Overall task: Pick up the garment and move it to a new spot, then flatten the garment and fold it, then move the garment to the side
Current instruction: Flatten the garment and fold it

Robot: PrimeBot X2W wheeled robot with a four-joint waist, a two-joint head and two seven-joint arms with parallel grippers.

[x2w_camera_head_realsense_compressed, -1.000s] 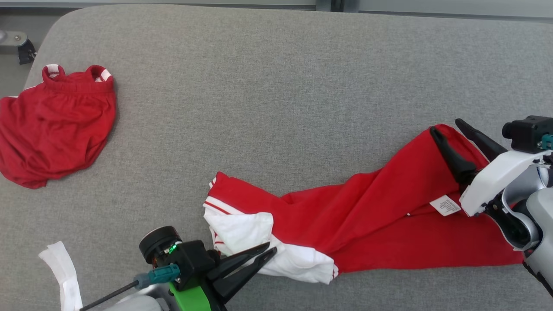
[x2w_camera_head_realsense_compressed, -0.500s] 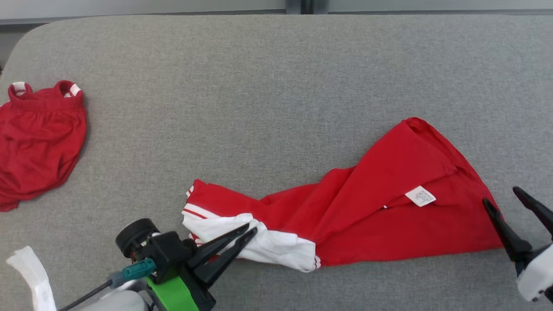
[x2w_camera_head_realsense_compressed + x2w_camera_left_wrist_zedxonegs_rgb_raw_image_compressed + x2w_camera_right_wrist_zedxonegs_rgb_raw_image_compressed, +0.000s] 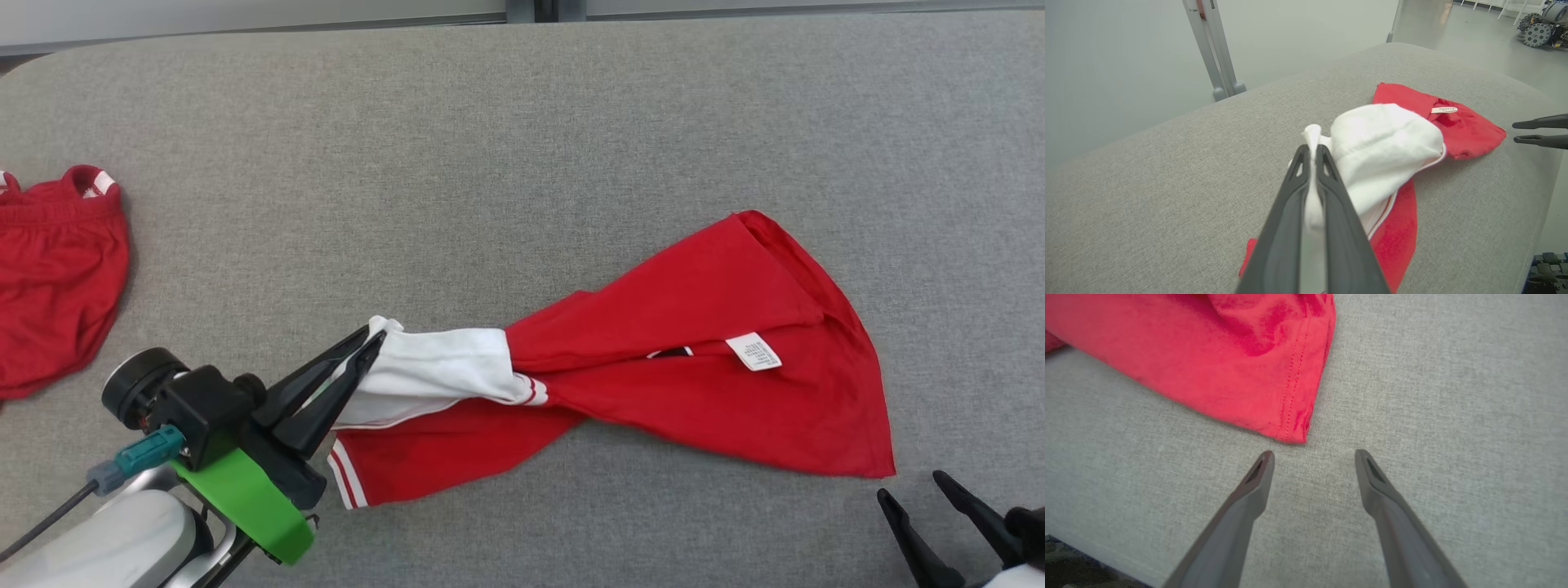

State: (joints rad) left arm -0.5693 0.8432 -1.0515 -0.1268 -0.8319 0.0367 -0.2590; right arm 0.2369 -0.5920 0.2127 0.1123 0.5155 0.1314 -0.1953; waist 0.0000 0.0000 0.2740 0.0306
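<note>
Fingers (image 3: 314,388) of our left gripper (image 3: 369,341) were clamped on the garment (image 3: 694,359) by its white sleeve (image 3: 433,367), lifting that end, presumably to carry it; the red body lay twisted on the pad (image 3: 522,163). Our right gripper (image 3: 910,485) stood wide beside the hem (image 3: 1294,416).

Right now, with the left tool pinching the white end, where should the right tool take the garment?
The stitched hem corner of the garment, probably: it lies flat and pointed just ahead of the open right tool, so slide straight forward, low along the table.
</note>
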